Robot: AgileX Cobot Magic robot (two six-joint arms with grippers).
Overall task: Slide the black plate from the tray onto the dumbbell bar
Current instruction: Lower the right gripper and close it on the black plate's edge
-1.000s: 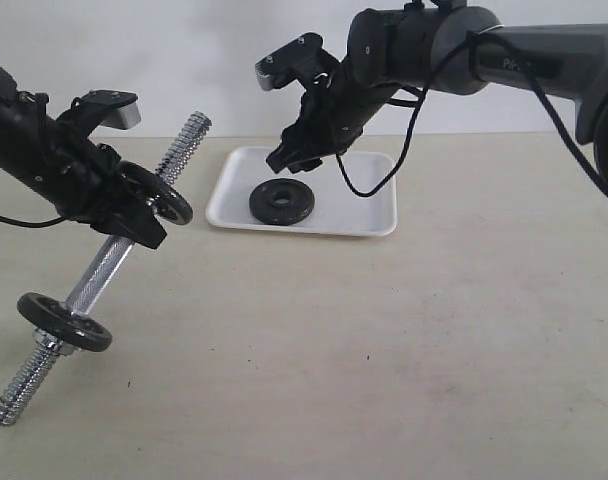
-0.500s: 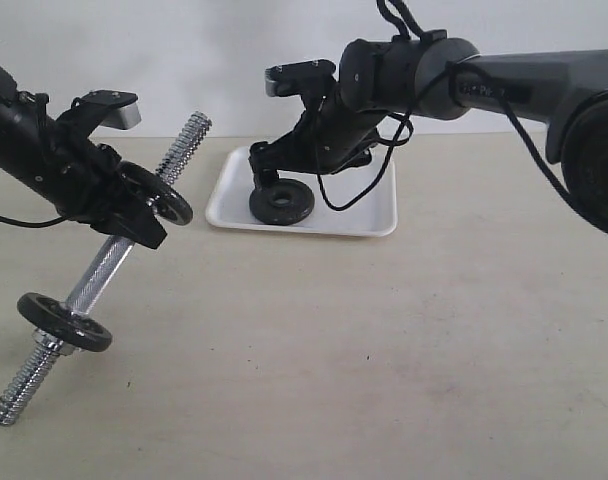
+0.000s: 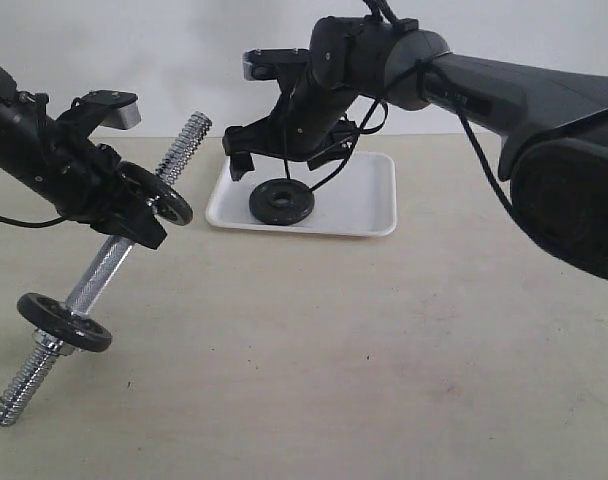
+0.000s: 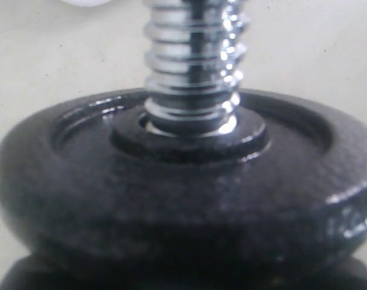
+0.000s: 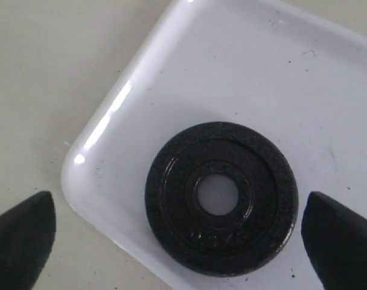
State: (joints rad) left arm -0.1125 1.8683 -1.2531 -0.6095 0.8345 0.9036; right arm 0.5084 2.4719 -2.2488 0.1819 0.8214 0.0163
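Black plate [image 3: 281,203] lies flat in the near left part of the tray [image 3: 369,200], hole up, and nothing is touching it. Starting from the left of my exterior view, the left gripper [image 3: 139,215] is clamped on the dumbbell bar [image 3: 99,272] and holds it on a slant. The upper threaded end points up toward the tray and the lower threaded end sits down near the table [image 3: 384,350]; I cannot tell whether that lower end touches the surface. One black disc [image 3: 169,203] sits on the bar right at the gripper, and a second disc [image 3: 64,322] sits further down the rod. My left wrist camera shows the upper disc close up with the chrome thread rising through its hub, but the fingers themselves are not clear there. Moving right, the right gripper [image 3: 281,160] hangs over the tray with its jaws spread wide and holds nothing. One fingertip [image 5: 23,235] is out past the tray's rim and the other is over the tray floor on the far side of the plate, so the plate sits between them with a gap on each side. Compared with a second ago, the right gripper has shifted slightly to the left over the plate, and its jaws have opened much wider. The left arm, the bar and the plate are where they were.
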